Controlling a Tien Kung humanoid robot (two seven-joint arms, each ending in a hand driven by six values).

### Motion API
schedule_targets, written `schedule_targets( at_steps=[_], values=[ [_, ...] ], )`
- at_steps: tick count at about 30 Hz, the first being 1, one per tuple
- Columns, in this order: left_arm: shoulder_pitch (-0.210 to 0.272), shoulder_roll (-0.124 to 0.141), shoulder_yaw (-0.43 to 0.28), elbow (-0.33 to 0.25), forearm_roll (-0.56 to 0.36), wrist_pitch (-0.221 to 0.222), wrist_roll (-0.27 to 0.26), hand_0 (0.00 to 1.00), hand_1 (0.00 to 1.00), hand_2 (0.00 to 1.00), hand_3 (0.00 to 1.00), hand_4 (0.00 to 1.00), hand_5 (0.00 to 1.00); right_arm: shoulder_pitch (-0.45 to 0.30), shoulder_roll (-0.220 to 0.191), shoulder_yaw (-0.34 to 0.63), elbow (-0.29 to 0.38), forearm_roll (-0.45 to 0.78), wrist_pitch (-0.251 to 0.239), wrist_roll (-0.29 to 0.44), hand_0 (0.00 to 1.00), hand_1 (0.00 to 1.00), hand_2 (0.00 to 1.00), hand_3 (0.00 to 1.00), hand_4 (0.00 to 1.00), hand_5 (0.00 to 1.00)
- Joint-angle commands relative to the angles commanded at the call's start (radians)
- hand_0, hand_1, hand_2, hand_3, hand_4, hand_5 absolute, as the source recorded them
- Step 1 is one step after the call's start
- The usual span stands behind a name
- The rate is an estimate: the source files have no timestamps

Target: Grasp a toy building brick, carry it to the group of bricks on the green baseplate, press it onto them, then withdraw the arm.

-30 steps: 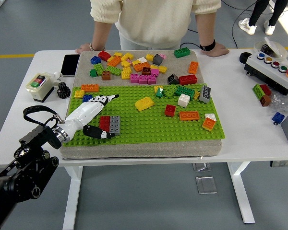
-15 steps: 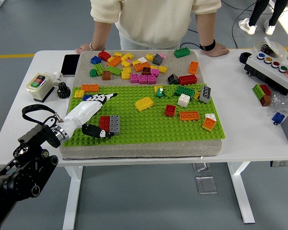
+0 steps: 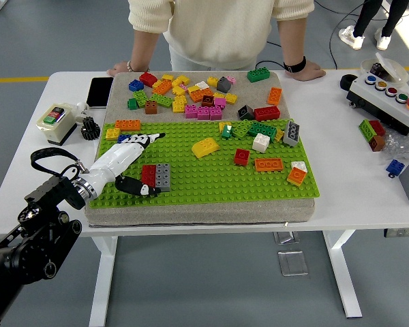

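Left hand [image 3: 126, 163] in from lower left, lying low over the left part of the green baseplate [image 3: 211, 178]; white fingers [image 3: 146, 140] stretched toward the far side, black thumb [image 3: 133, 185] curled along the near side; nothing gripped, fingers loose and apart. Red brick [image 3: 148, 175] and grey brick [image 3: 163, 176] side by side and touching on the baseplate, just right of the thumb; thumb tip at or against the red brick's near corner, contact not certain. Orange flat brick [image 3: 128, 125] and small blue brick [image 3: 124, 138] left of the fingertips, near the baseplate's far left corner.

Scattered on the right half of the baseplate: yellow sloped brick [image 3: 205, 147], small red brick [image 3: 242, 157], orange brick [image 3: 268, 164], white brick [image 3: 261, 142]; well apart from the hand. Loose pile of mixed bricks [image 3: 191, 99] on the grey mat beyond the baseplate.

Person at the far side, both hands resting on the table edge: one hand [image 3: 120, 69] at the left, the other [image 3: 307, 69] at the right with a dark wristband. Phone [image 3: 100, 92] and small button box [image 3: 56, 117] left of the mat.
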Motion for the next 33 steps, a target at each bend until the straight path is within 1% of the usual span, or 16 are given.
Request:
schedule_targets(
  at_steps=[15,18,22,25,26,28,30,31,32,33],
  values=[
    [-0.001,0.001,0.000,0.006,0.000,-0.005,0.001,0.998,0.998,0.998,0.992,0.998,0.155,-0.001,0.000,0.002,0.000,0.001,0.000,-0.001,0.733,0.632,0.681,0.616,0.944,0.490],
    [0.002,0.004,-0.001,0.000,0.000,-0.013,-0.003,0.998,0.998,0.998,0.992,0.998,0.155,-0.001,0.000,0.003,0.000,0.000,0.000,-0.001,0.733,0.632,0.681,0.616,0.944,0.490],
    [0.012,0.008,0.001,-0.027,0.000,-0.027,-0.004,0.998,0.998,0.998,0.992,0.998,0.161,-0.001,-0.001,0.003,0.000,0.001,0.000,0.000,0.733,0.632,0.681,0.616,0.944,0.490],
    [0.020,0.015,0.001,-0.063,-0.002,-0.044,-0.004,0.998,0.998,0.998,0.983,0.998,0.164,-0.002,-0.002,0.004,0.000,0.000,0.001,0.000,0.733,0.633,0.681,0.615,0.943,0.489],
    [0.020,0.015,0.001,-0.065,-0.002,-0.045,-0.004,0.998,0.998,0.998,0.983,0.998,0.164,-0.002,-0.002,0.004,0.000,0.000,0.001,0.000,0.733,0.633,0.681,0.615,0.943,0.489],
    [0.031,0.024,0.003,-0.099,-0.019,-0.059,-0.002,0.998,0.998,0.998,0.983,0.998,0.164,-0.002,-0.002,0.005,0.000,-0.001,0.000,0.001,0.733,0.633,0.681,0.615,0.943,0.489],
    [0.037,0.029,0.004,-0.116,-0.029,-0.067,-0.001,0.998,0.998,0.998,0.983,0.998,0.164,-0.002,-0.002,0.006,0.000,-0.001,0.000,0.001,0.733,0.633,0.681,0.615,0.943,0.489],
    [0.041,0.032,0.004,-0.128,-0.037,-0.073,-0.001,0.998,0.998,0.998,0.955,0.998,0.168,-0.003,-0.002,0.006,0.000,-0.002,0.000,0.001,0.733,0.632,0.681,0.615,0.943,0.488],
    [0.049,0.038,0.004,-0.150,-0.051,-0.082,0.001,0.998,0.998,0.998,0.955,0.998,0.168,-0.003,-0.001,0.006,0.000,-0.001,0.000,0.002,0.733,0.632,0.681,0.615,0.943,0.488],
    [0.052,0.040,0.004,-0.158,-0.055,-0.085,0.001,0.998,0.998,0.998,0.955,0.998,0.168,-0.003,-0.001,0.006,0.000,-0.001,0.000,0.002,0.733,0.632,0.681,0.615,0.943,0.488]
  ],
)
